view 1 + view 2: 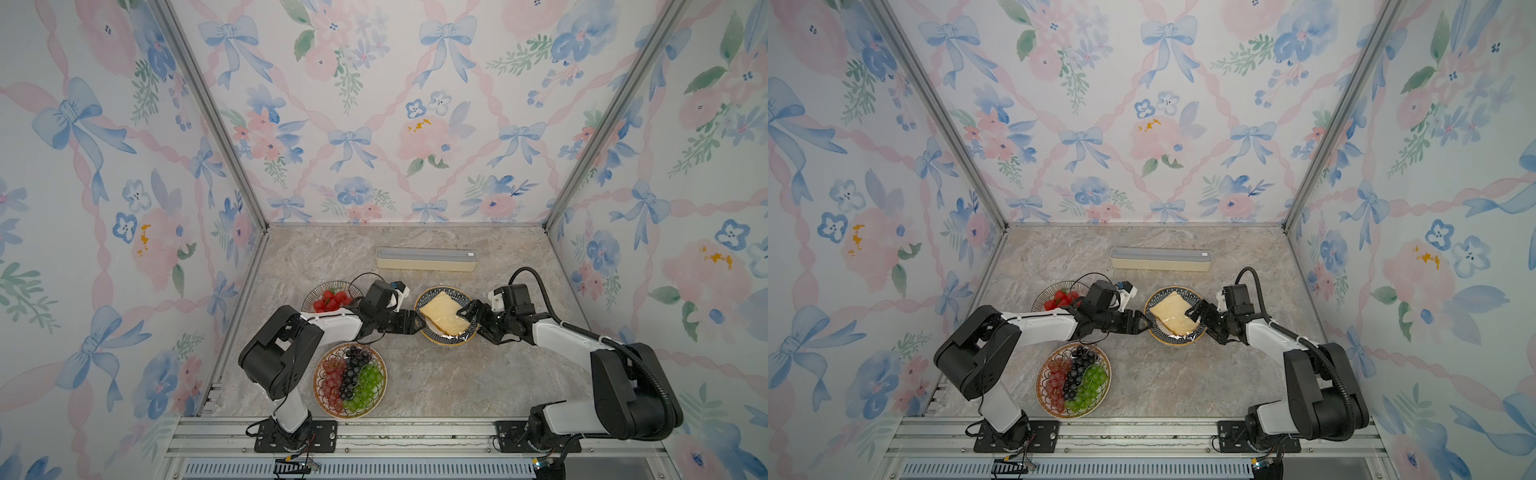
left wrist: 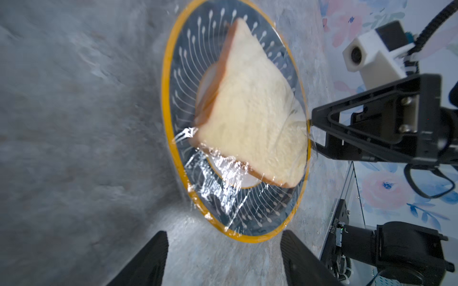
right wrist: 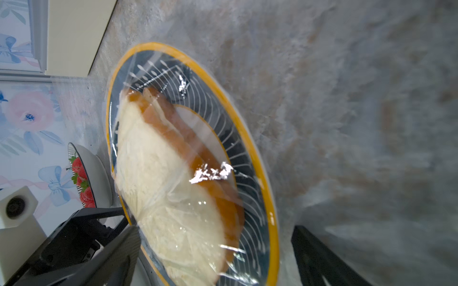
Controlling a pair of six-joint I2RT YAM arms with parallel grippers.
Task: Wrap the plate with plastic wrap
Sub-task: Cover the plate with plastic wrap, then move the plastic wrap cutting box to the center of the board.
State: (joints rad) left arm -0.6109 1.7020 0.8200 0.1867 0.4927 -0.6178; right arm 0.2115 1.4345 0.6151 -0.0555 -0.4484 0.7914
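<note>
Tabletop point(image 1: 436, 382), grey marble, carries the plate point(image 1: 459, 296) between floral walls point(image 1: 374, 104).

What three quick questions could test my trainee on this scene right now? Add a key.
1. True or false: plastic wrap already covers the bread on the plate.
2. Which fruit lies nearest the left arm's base? A oranges; B grapes; C bananas.
3. Fill in: the left gripper and right gripper are both ___.
Key: 1 true; 2 B; 3 open.
</note>
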